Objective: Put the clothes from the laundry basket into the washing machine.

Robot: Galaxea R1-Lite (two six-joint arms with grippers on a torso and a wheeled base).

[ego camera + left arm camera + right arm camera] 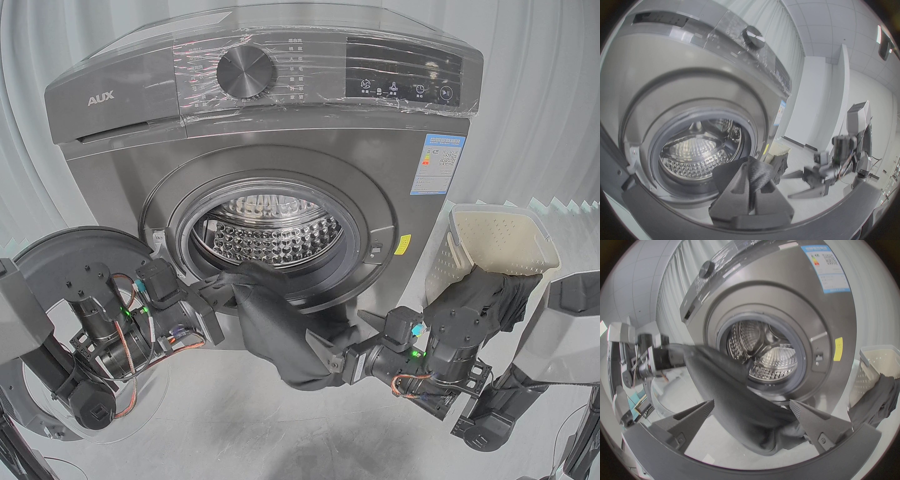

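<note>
My left arm comes in low from the side, across the swung-open door (56,250), with the left gripper (228,294) right at the lower lip of the opening. Its fingers are clamped on the top end of a dark garment (275,331). My right arm is lower and further out, forearm level and pointing towards the machine. The right gripper (750,404) has its jaws spread wide with the hanging fold of the garment in front of them. I can't tell from here whether either finger touches the cloth. Everything stands on a pale grey floor (250,412), with white pleated curtains (537,94) behind. The washing machine (300,134) is a grey front-loader with a round dial, and clear film is wrapped over its control panel. The shiny dimpled drum (275,237) looks bare where I can see into it. The garment is charcoal and matte. It rises to a peak at the left gripper against the door seal, then sags in a heavy fold down the front of the machine, clear of the floor. To my right the cream perforated laundry basket (500,237) stands just beside the machine, and a second dark piece of clothing (506,294) is draped over its near rim.
</note>
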